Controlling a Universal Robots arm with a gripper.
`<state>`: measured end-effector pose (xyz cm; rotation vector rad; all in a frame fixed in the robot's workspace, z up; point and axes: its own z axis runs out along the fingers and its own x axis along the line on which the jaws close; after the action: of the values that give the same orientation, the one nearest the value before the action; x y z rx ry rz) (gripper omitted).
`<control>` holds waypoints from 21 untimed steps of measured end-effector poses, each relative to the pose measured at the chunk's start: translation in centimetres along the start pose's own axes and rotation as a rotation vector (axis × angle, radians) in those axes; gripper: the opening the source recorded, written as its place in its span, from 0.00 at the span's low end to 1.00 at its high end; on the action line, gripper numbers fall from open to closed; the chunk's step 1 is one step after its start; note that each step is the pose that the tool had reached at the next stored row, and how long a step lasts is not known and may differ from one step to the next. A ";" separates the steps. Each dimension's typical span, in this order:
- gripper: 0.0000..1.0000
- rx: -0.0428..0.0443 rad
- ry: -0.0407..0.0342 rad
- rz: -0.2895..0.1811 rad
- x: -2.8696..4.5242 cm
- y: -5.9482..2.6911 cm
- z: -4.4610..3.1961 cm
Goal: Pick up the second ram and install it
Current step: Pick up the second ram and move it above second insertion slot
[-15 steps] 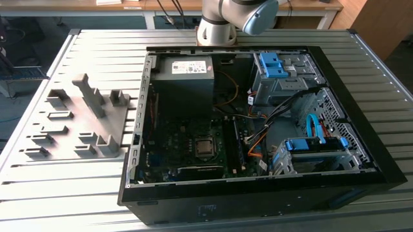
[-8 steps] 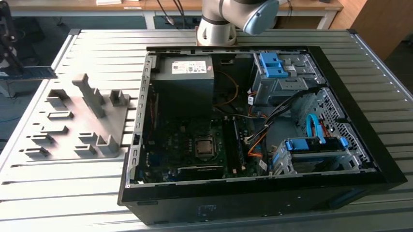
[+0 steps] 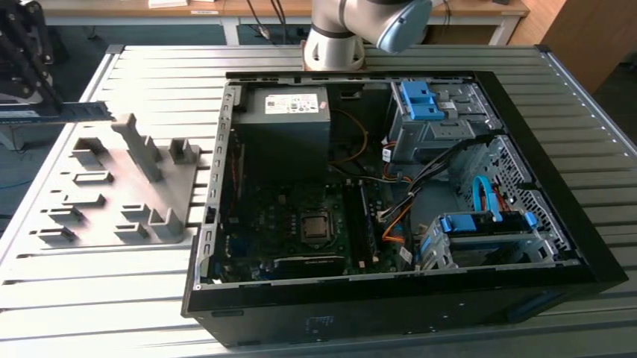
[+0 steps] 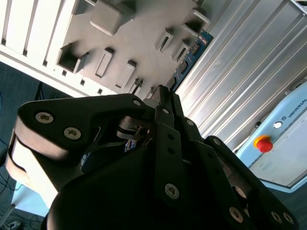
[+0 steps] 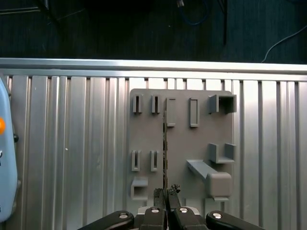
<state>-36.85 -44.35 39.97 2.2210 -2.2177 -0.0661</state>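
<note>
Jaws are shut on one end of the long, flat, dark blue memory stick (image 3: 85, 112), which is held level at the upper left of the exterior view, above the grey slotted plastic holder plate (image 3: 110, 194) on the ribbed metal worktop (image 3: 100, 298) and well apart from the open black computer case (image 3: 398, 313). It is judged light, stiff and fragile, best gripped by its edges, not chips or contacts.

The exterior view looks down from high over the open computer case (image 3: 398, 313) and the grey holder plate (image 3: 100, 212) beside it, while my first wrist view faces straight down on that plate (image 5: 184, 143) and my second wrist view sees the same plate (image 4: 134, 43) obliquely, from close behind my gripper (image 4: 163, 96).
</note>
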 end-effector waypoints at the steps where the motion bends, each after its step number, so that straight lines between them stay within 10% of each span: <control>1: 0.14 0.0001 0.0000 0.000 0.00 -0.31 -0.01; 21: 0.14 -0.0001 0.0000 0.000 0.01 -5.52 -0.17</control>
<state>-31.33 -44.35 39.97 2.2211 -2.2176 -0.0662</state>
